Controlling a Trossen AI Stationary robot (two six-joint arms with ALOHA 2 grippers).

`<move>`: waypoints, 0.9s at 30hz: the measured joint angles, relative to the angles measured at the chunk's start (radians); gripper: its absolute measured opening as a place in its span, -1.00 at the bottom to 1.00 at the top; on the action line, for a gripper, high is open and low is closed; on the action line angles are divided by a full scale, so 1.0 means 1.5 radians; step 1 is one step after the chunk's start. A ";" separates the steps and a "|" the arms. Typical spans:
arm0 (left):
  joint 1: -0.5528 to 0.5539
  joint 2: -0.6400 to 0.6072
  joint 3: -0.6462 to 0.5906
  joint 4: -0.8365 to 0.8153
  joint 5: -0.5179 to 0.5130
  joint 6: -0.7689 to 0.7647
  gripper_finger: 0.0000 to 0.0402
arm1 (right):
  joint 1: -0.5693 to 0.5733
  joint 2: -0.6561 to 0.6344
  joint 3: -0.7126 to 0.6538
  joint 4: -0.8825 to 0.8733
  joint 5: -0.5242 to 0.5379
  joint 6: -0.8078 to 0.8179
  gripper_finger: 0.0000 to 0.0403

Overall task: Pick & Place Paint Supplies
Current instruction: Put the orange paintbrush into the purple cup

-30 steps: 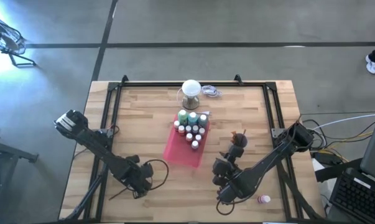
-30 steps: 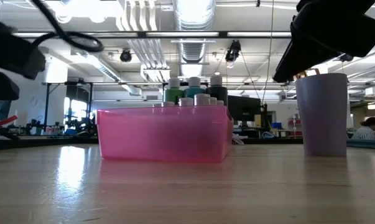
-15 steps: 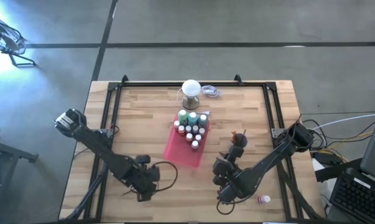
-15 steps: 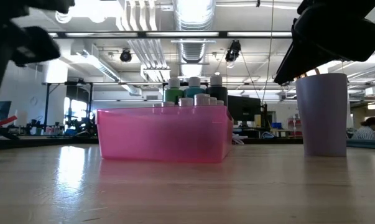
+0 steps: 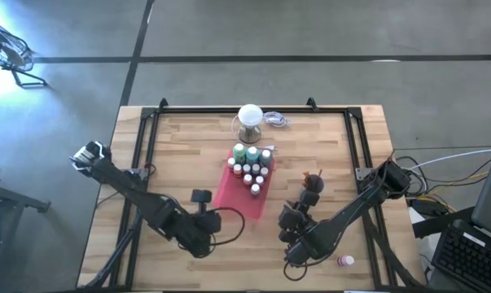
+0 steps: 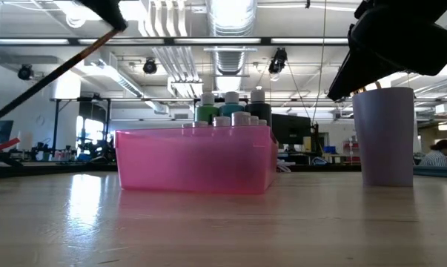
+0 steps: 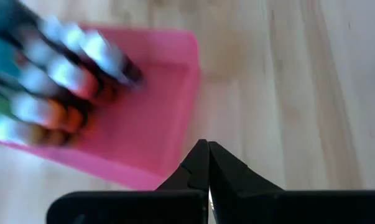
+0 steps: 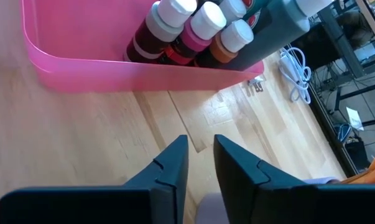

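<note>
Left pincer [image 7: 207, 144] is clamped fully shut, tips touching. In the low view a thin brush [image 6: 53, 74] hangs tilted in the air, its upper end running into a dark shape at the top edge, so it looks like that brush is what the pincer has pinched. I can't make out the brush itself between the tips in the wrist view, though.

Straight ahead of that pincer is the pink tray [image 5: 233, 203], which sits on the wooden surface [image 5: 180, 146]. The near end of the tray is bare. The far end holds a bunch of little white-capped bottles [image 5: 252, 169], with a taller teal bottle [image 6: 230, 104] behind them.

Right pincer [image 8: 199, 142] has its 2 fingers just a crack apart and nothing gripped. It hangs over a purple cup [image 6: 386, 137], facing the long side of the tray. 1 pink bottle [image 5: 345, 261] lies on the surface behind that pincer, by the near edge. The ball-topped stand [image 5: 250, 120] sits beyond the tray.
</note>
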 joint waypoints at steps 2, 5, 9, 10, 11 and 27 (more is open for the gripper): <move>0.003 -0.002 0.025 -0.010 -0.031 0.035 -1.00 | 0.000 0.000 -0.002 0.002 0.000 0.000 -0.66; 0.004 -0.012 0.065 -0.045 -0.093 0.069 -1.00 | 0.000 0.000 -0.006 0.004 -0.001 0.000 -0.70; 0.007 -0.034 0.109 -0.070 -0.189 0.110 -1.00 | 0.001 0.000 -0.012 0.006 -0.001 0.000 -0.73; 0.007 -0.041 0.117 -0.071 -0.209 0.122 -1.00 | 0.001 0.000 -0.013 0.007 -0.001 0.001 -0.74; 0.009 -0.046 0.126 -0.069 -0.225 0.132 -1.00 | 0.001 0.000 -0.014 0.007 -0.001 0.001 -0.74; 0.111 -0.116 0.086 0.228 -0.107 0.419 -1.00 | 0.000 0.000 -0.037 0.021 0.035 0.003 -0.61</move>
